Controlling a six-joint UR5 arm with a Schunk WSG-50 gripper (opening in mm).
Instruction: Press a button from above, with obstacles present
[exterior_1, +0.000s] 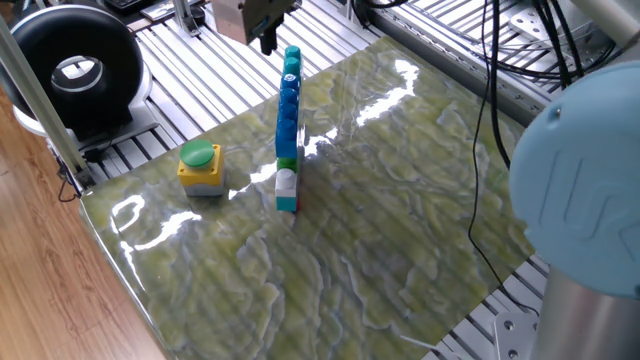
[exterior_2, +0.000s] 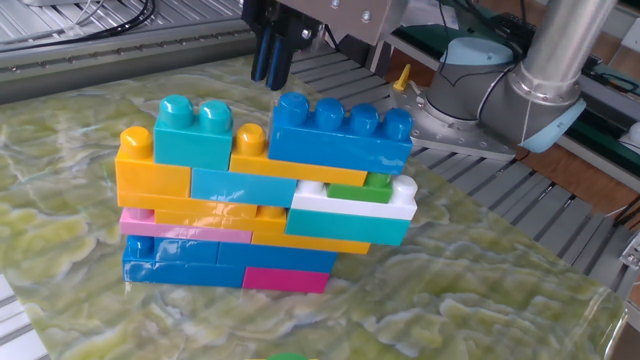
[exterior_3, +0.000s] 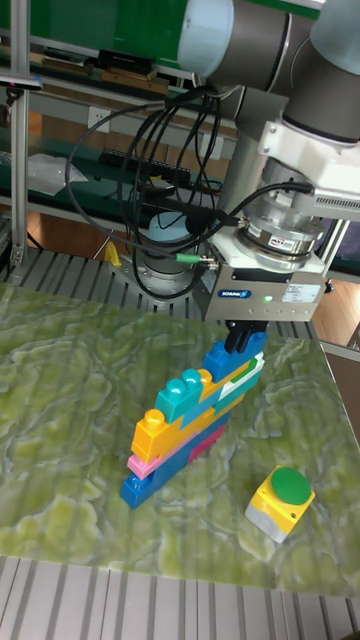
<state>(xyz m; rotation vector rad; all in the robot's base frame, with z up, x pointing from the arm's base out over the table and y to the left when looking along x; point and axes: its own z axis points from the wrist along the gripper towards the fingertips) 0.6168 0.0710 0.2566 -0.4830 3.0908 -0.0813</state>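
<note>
The button (exterior_1: 200, 165) has a green round cap on a yellow box and stands on the marbled table left of the obstacles (exterior_1: 287, 125). From above, the obstacles look like a narrow blue brick row. From the side they form a wall (exterior_2: 265, 195) of blue, yellow, teal, pink, white and green bricks. My gripper (exterior_1: 267, 40) hangs above the far end of the wall (exterior_3: 195, 420), fingertips together and holding nothing. The gripper (exterior_2: 271, 68) is well above the top blue brick. In the tall view the button (exterior_3: 283, 498) sits well in front of the gripper (exterior_3: 243, 342).
A black round device (exterior_1: 75, 70) sits on the slatted metal frame at the far left. Cables (exterior_1: 490, 120) hang over the table's right side. The arm's base (exterior_2: 490, 85) stands behind the table. The table's left edge (exterior_1: 110, 240) lies close to the button.
</note>
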